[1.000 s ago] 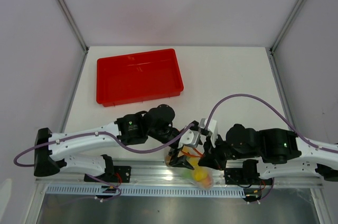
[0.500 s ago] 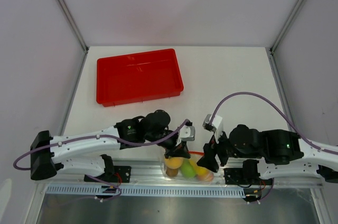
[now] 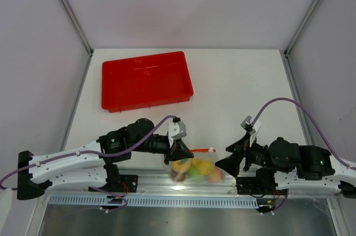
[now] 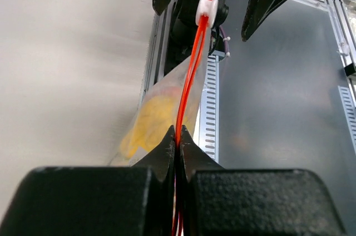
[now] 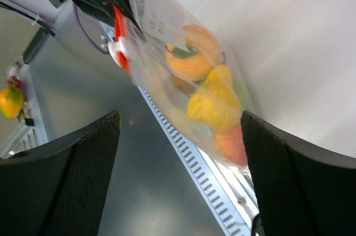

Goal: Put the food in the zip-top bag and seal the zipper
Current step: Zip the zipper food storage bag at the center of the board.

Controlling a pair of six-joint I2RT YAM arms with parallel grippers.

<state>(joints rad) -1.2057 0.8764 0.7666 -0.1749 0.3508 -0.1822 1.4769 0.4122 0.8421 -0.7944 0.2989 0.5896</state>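
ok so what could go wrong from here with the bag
1. Only the left gripper holds the zip-top bag, pinching the zipper; the right gripper is open and clear of it. A slip could drop the bag off the near edge of the table onto the rail.
2. The zipper's two strands look slightly apart near the white slider, so the food might spill.

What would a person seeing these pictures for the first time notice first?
The bright red tray at the far left of the table. Then the clear zip-top bag of colourful toy fruits at the near edge. The left gripper is shut on its orange-red zipper, and the right gripper is open beside it.
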